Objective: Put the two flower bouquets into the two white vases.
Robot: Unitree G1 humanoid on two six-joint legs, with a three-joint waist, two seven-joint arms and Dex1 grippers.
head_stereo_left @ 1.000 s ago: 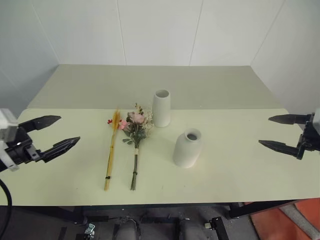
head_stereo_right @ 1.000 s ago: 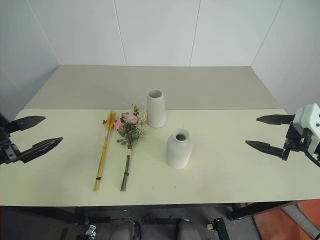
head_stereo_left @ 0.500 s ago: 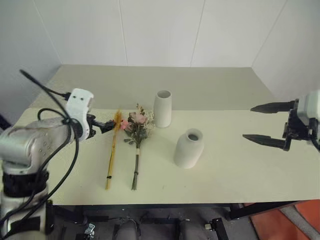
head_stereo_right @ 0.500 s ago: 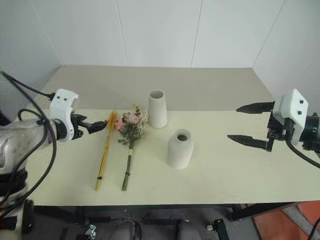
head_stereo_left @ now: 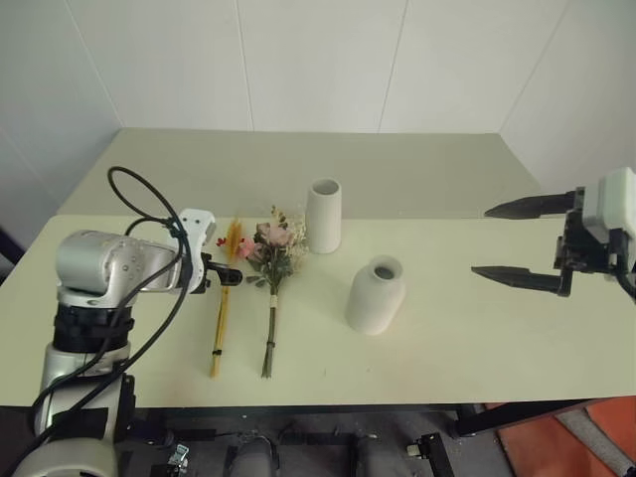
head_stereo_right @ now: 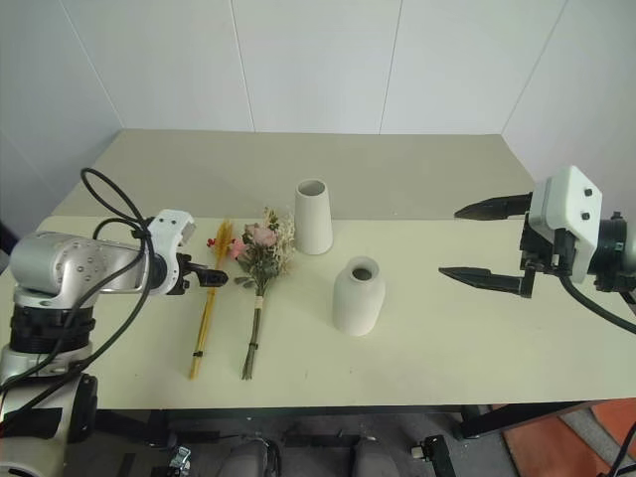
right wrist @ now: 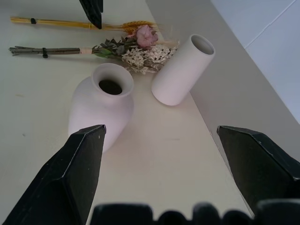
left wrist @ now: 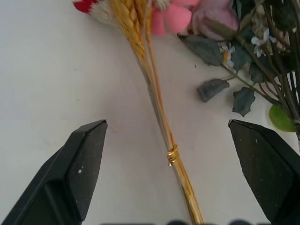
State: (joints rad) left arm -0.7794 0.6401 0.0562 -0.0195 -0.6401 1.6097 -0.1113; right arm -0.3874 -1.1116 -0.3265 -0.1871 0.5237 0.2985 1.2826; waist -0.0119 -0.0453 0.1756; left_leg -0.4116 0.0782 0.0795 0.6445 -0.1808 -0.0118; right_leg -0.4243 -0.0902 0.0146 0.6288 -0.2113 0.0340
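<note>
The slim yellow wheat-like bouquet and the fuller pink rose bouquet lie side by side on the pale table, blooms away from me. Behind them stands the tall straight white vase; the rounded white vase stands nearer, to the right. My left gripper points down over the upper part of the wheat bouquet, open, its fingers straddling the stalks above the gold tie without touching. My right gripper hovers open to the right of the rounded vase, holding nothing.
White walls close in the table's far side and both ends. A grey strip of surface runs behind the vases. The front table edge lies just below the bouquet stems. Open tabletop spreads right of the rounded vase.
My left arm swung in from the left edge and came down over the wheat bouquet, gripper now pointing downward. My right gripper shifted left toward the vases. Bouquets and vases stayed put.
</note>
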